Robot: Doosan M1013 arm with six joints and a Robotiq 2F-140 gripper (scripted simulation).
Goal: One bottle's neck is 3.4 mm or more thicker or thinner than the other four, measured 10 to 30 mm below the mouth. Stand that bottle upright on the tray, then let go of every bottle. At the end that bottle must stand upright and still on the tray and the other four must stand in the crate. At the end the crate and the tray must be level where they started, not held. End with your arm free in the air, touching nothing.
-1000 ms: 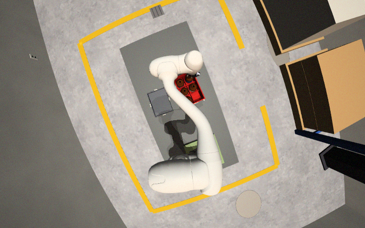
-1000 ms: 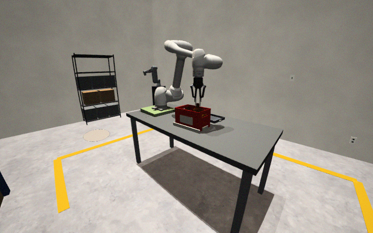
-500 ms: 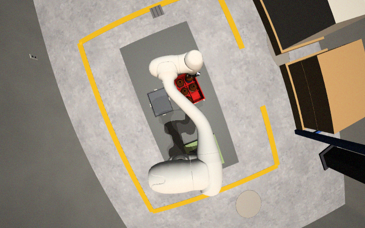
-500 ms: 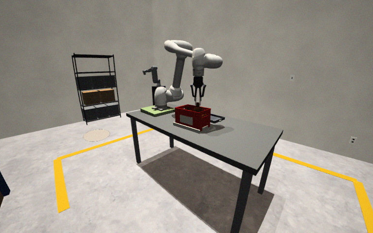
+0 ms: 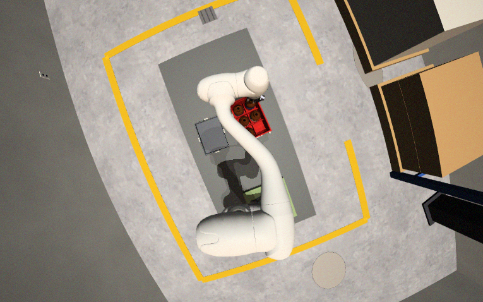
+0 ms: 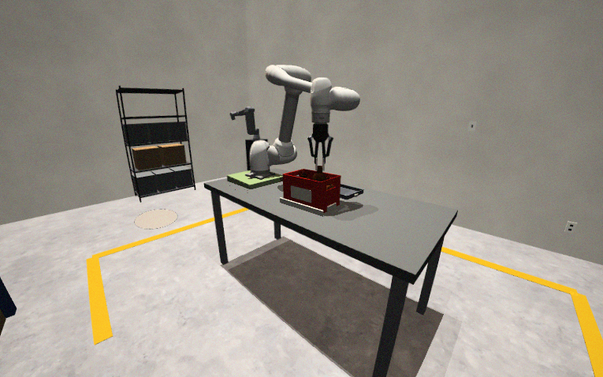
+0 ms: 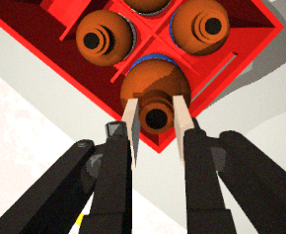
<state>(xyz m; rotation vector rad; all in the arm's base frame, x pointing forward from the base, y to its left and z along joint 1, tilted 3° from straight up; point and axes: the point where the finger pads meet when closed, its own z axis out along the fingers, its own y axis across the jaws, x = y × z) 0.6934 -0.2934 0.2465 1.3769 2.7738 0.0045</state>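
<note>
My gripper [image 6: 320,167] [image 7: 156,112] points straight down and is shut on the neck of a brown bottle [image 5: 250,103] [image 6: 319,176] [image 7: 155,83]. This bottle hangs upright, its neck and shoulder above the rim of the red crate [image 5: 260,128] [image 6: 318,197] [image 7: 209,68]; its lower part is hidden inside a corner compartment. Other brown bottles [image 5: 238,109] [image 7: 106,39] stand in the crate, among them one [image 5: 255,115] and another [image 5: 244,120]; the last [image 5: 250,131] is partly hidden by the arm. The dark-rimmed tray [image 5: 212,135] [image 6: 351,191] holds no bottle.
The grey table [image 5: 183,78] [image 6: 388,233] carries the crate, with the tray beside it. The arm's green base plate [image 5: 254,192] [image 6: 247,181] is at one end. One crate compartment at the corner away from the gripper is empty. The arm passes over the crate's side.
</note>
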